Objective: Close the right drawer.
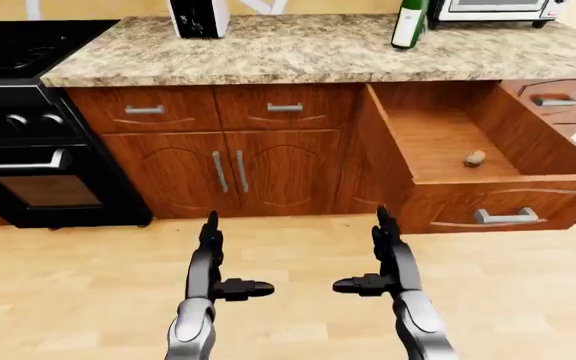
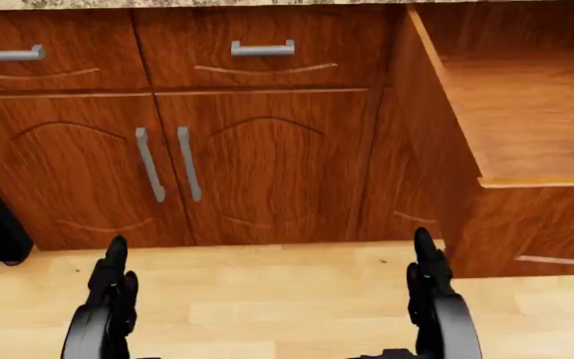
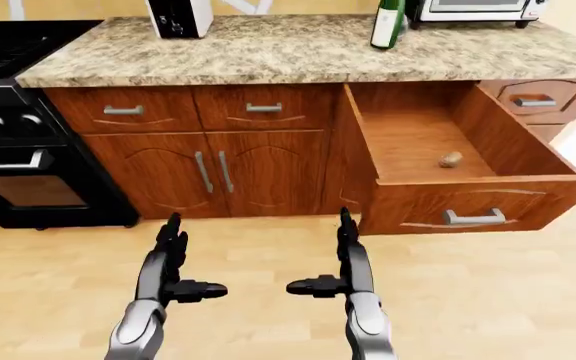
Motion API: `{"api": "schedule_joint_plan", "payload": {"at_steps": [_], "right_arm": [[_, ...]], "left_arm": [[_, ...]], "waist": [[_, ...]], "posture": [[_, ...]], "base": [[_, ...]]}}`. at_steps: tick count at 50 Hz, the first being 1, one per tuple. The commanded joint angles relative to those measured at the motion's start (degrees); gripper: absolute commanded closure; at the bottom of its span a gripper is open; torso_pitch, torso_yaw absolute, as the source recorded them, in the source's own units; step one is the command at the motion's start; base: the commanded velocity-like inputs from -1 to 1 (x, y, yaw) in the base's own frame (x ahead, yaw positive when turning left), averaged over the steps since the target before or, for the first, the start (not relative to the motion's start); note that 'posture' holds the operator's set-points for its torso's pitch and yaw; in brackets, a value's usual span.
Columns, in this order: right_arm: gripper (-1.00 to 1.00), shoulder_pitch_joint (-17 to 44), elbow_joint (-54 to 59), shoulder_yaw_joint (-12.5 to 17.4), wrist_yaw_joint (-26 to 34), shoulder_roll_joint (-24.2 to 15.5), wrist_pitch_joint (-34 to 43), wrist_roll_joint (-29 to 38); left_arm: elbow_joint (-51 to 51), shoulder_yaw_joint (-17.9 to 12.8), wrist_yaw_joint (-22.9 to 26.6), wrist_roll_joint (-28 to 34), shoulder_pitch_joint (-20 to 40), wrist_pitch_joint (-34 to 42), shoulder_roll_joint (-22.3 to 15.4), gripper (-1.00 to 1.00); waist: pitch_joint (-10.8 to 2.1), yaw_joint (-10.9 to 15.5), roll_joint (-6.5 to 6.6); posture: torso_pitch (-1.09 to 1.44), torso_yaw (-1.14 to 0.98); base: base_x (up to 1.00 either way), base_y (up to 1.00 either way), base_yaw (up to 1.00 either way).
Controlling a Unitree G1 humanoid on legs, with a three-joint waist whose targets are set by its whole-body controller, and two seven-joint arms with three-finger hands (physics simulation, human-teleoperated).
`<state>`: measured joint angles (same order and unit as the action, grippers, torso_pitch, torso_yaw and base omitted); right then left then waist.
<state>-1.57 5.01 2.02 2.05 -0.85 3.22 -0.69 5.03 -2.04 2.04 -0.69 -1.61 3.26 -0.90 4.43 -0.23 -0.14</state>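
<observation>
Wood drawer (image 1: 488, 150) stood pulled out, small rounded lump (image 1: 475, 158) inside; left hand (image 1: 211, 262), right hand (image 1: 386, 259) fingers spread, empty.

A pale wooden plank floor (image 1: 88, 285) is seen below a run of reddish-brown wooden cabinets (image 1: 268, 169) with grey metal handles. The cabinets are topped by a speckled beige granite worktop (image 1: 298, 49). A black oven (image 1: 28, 161) is set at the left, against a yellow wall (image 1: 98, 7).
</observation>
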Motion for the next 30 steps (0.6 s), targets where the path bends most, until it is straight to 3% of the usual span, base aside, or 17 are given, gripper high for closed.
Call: {"api": "schedule_joint_plan", "payload": {"at_steps": [1,3,4,5,6,7,8,22,23,30], "right_arm": [[-1.0,0.9,-6.6,-0.9,0.4,0.6,-5.1,-0.7],[-1.0,0.1,-8.4,-1.8,0.1,0.8,-5.9,0.0],[-1.0,0.0,-8.3,-1.5,0.4,0.8,-6.2,-0.9],[-1.0,-0.1,-8.4,-1.2,0.2,0.8,-6.4,-1.3],[-1.0,-0.1,-8.5,-1.0,0.9,0.7,-6.0,-2.5],[-1.0,-0.2,-8.9,-0.7,1.6,0.7,-5.7,-3.7],[-1.0,-0.3,-8.8,-0.8,1.8,0.5,-5.9,-3.7],[-1.0,-3.5,-18.0,-2.8,3.6,0.6,-7.8,-2.0],[-1.0,-3.5,-19.7,-2.4,4.4,1.1,-5.3,-5.8],[-1.0,-5.4,-30.4,-2.7,2.7,0.3,-4.7,-0.6]], "left_arm": [[-6.8,0.1,1.1,-1.2,1.1,-0.9,-0.2,-1.0],[-9.2,1.1,-1.3,2.1,0.4,-1.6,0.1,-1.0],[-10.0,1.2,-3.6,4.2,0.4,-0.4,0.4,-1.0],[-10.2,1.2,-2.4,3.3,-0.1,-0.7,0.2,-1.0],[-10.8,1.0,-0.3,1.0,-0.6,-1.4,0.2,-1.0],[-10.0,0.5,-1.5,2.2,-0.3,-4.3,0.0,-1.0],[-10.3,0.4,-0.4,1.1,-0.3,-3.2,0.0,-1.0],[-20.7,0.3,-1.2,3.5,-2.9,-2.6,0.2,-1.0],[-21.6,0.1,-1.2,3.4,-3.0,-2.2,0.2,-1.0],[-30.3,0.3,-5.0,12.8,-4.9,-3.9,0.2,-1.0]], "waist": [[-0.05,-0.1,-0.45],[-3.58,0.4,0.01],[-2.97,0.4,0.02],[-1.05,0.2,-0.41],[-2.37,0.2,-0.36],[-4.01,0.3,-0.33],[-4.27,0.3,-0.33],[-4.95,0.4,-0.09],[-4.96,0.4,-0.08],[-5.03,0.3,-0.12]], "posture": [[0.0,0.0],[0.0,0.0],[0.0,0.0],[0.0,0.0],[0.0,0.0],[0.0,0.0],[0.0,0.0],[0.0,0.0],[0.0,0.0],[0.0,0.0]], "base": [[0.0,0.0,0.0],[0.0,0.0,0.0],[0.0,0.0,0.0],[0.0,0.0,0.0],[0.0,0.0,0.0],[0.0,0.0,0.0],[0.0,0.0,0.0],[0.0,0.0,0.0],[0.0,0.0,0.0],[0.0,0.0,0.0]]}}
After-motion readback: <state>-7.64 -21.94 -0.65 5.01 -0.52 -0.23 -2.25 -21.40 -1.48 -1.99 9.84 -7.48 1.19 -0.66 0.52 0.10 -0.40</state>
